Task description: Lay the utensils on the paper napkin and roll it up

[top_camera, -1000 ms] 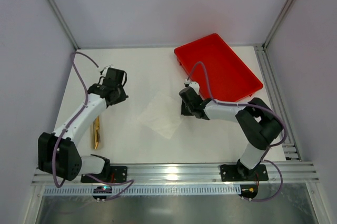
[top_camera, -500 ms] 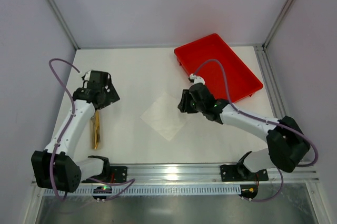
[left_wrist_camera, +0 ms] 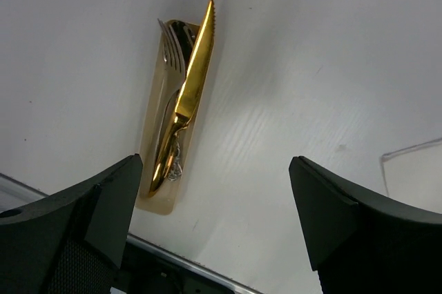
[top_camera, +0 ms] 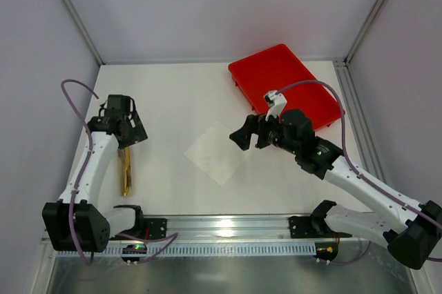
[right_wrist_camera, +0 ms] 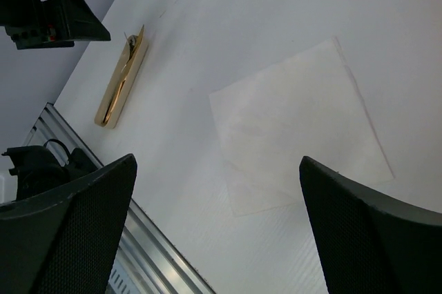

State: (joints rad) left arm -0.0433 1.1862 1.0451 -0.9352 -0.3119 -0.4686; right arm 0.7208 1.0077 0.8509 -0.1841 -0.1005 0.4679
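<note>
The utensils (top_camera: pixel 126 172) lie in a tight golden bundle near the table's left front; the left wrist view shows a knife (left_wrist_camera: pixel 192 80) over a fork (left_wrist_camera: pixel 171 56). The paper napkin (top_camera: pixel 215 152) lies flat as a diamond at the table's middle, and shows in the right wrist view as the napkin (right_wrist_camera: pixel 297 125). My left gripper (top_camera: pixel 124 132) hangs open just above the bundle's far end, holding nothing. My right gripper (top_camera: pixel 242 136) stands open above the napkin's right corner, empty. In the wrist views the left gripper (left_wrist_camera: pixel 215 197) and the right gripper (right_wrist_camera: pixel 217 201) show wide gaps.
A red tray (top_camera: pixel 284 87) sits at the back right, behind the right arm. An aluminium rail (top_camera: pixel 228 225) runs along the table's front edge. Grey walls close in the table on three sides.
Both grippers went from shut to open. The left gripper moved left and nearer, over the utensils. The right arm stretched out and rose, its gripper now above the napkin's right corner.
</note>
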